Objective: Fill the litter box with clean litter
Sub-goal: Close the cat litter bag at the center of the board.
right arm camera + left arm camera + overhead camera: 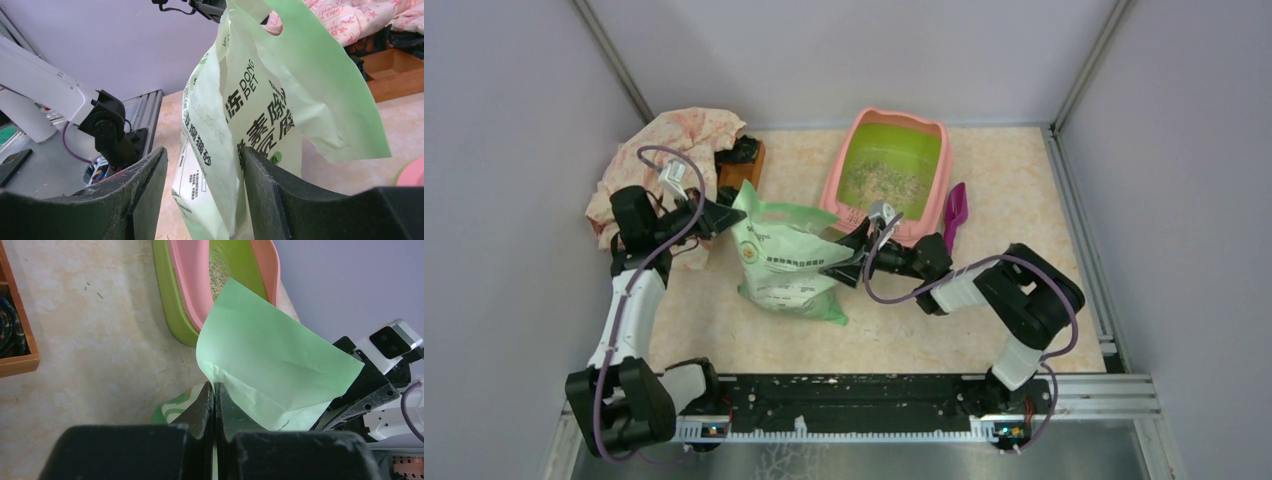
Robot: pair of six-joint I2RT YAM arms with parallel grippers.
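Observation:
The litter box (pixel 841 165), with a pink rim and lime-green inside, stands at the back centre and holds a thin scatter of clean litter (pixel 884 182). A light green printed bag (pixel 784 262) stands upright in front of it to the left. My left gripper (pixel 724 215) is shut on the bag's top corner; in the left wrist view it (pixel 215 389) pinches the bag's edge (pixel 270 365), with the litter box (pixel 185 285) and litter (pixel 217 275) beyond. My right gripper (pixel 846 256) is open, its jaws straddling the bag's side fold (pixel 260 100) in the right wrist view (pixel 205 165).
A magenta scoop (pixel 954 212) lies right of the litter box. A pink patterned cloth (pixel 674 140) and a wooden box (pixel 742 170) sit at the back left. Grey walls close in the table on three sides.

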